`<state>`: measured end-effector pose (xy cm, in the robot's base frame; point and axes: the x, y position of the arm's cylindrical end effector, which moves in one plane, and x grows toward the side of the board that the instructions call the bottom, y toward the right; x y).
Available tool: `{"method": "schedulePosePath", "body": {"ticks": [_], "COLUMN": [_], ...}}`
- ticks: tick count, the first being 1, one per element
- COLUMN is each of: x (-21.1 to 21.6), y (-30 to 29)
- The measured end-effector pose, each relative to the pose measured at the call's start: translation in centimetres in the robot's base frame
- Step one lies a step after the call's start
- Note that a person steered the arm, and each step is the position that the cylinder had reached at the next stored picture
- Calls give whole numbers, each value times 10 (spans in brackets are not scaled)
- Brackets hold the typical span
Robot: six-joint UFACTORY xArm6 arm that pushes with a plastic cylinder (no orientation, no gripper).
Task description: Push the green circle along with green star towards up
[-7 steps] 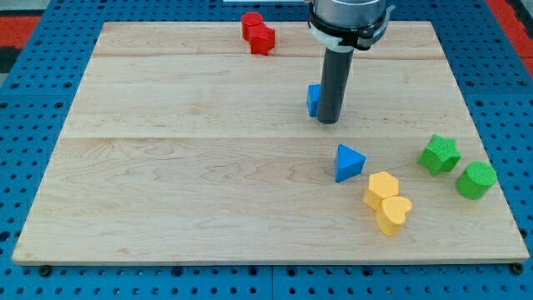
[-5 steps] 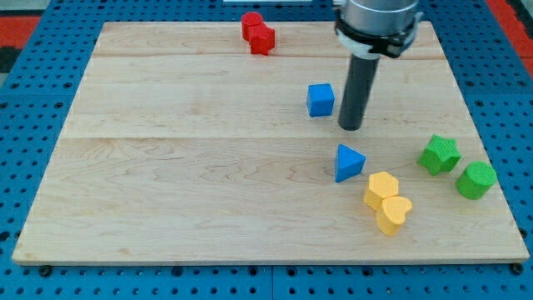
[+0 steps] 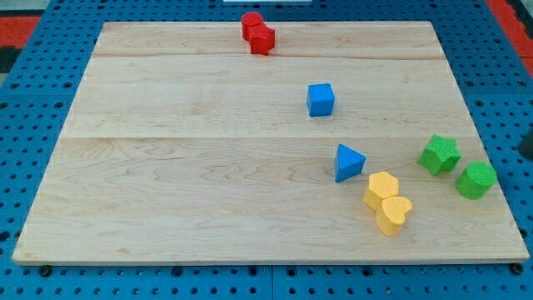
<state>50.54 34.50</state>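
Note:
The green star (image 3: 439, 154) lies near the board's right edge. The green circle (image 3: 476, 180) sits just below and to the right of it, almost touching. My tip shows only in part in the camera view. Only a dark sliver (image 3: 529, 143) shows at the view's right edge, beyond the board and right of the green star.
The wooden board (image 3: 183, 167) lies on a blue pegboard. A blue cube (image 3: 321, 99) sits right of centre, with a blue triangle (image 3: 349, 162) below it. Two yellow blocks (image 3: 382, 189) (image 3: 394, 213) touch each other left of the green pair. Two red blocks (image 3: 257, 32) sit together at the top edge.
The rod moved right from beside the blue cube and has nearly left the view. The blue cube, earlier half hidden by it, now shows whole. No block has moved.

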Motion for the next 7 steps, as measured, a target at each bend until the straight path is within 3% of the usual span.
{"method": "schedulePosePath", "body": {"ticks": [1,2,3,5,7], "x": [71,70,38,25,-14], "y": [0,-38,-62,-81,-127]}}
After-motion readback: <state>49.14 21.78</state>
